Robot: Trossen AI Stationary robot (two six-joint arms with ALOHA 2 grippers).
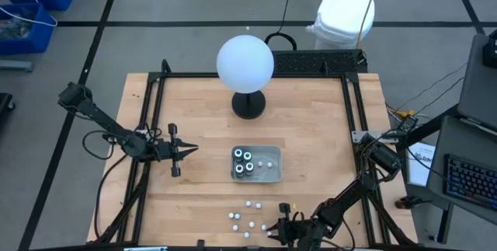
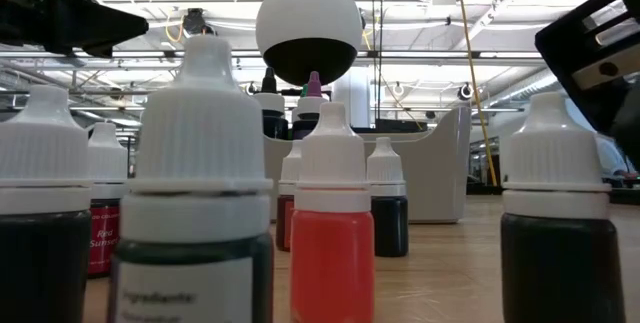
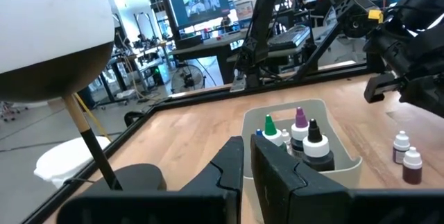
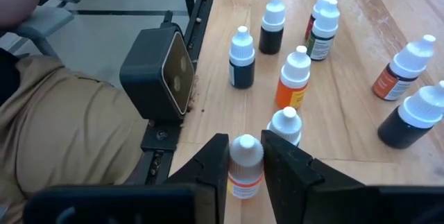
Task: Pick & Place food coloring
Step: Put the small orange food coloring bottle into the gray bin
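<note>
Several small white-capped food coloring bottles [image 1: 248, 214] stand upright on the wood near the table's near edge; the low view shows them close up [image 2: 331, 233]. Four dark bottles [image 1: 243, 162] stand in the left end of the grey tray [image 1: 273, 175]. My right gripper [image 1: 281, 224] is low among the loose bottles, part open around one with an orange label [image 4: 244, 172]. My left gripper [image 1: 185, 150] is shut and hangs left of the tray, pointing at it; its wrist view shows the tray's bottles [image 3: 305, 137] ahead. My right gripper has one small food coloring bottle's white cap [image 4: 244, 151] between the two fingers [image 4: 214, 160], one on each side. The fingers come at it slanting down from the right. The bottle stands upright on the table, not yet gripped.
A big white globe [image 1: 245, 62] on a black base [image 1: 248, 106] stands behind the tray. A black camera box [image 4: 158, 71] sits at the near edge beside the loose bottles. Tan cloth [image 4: 55, 134] shows beyond that edge. Bare wood lies left and right of the tray.
</note>
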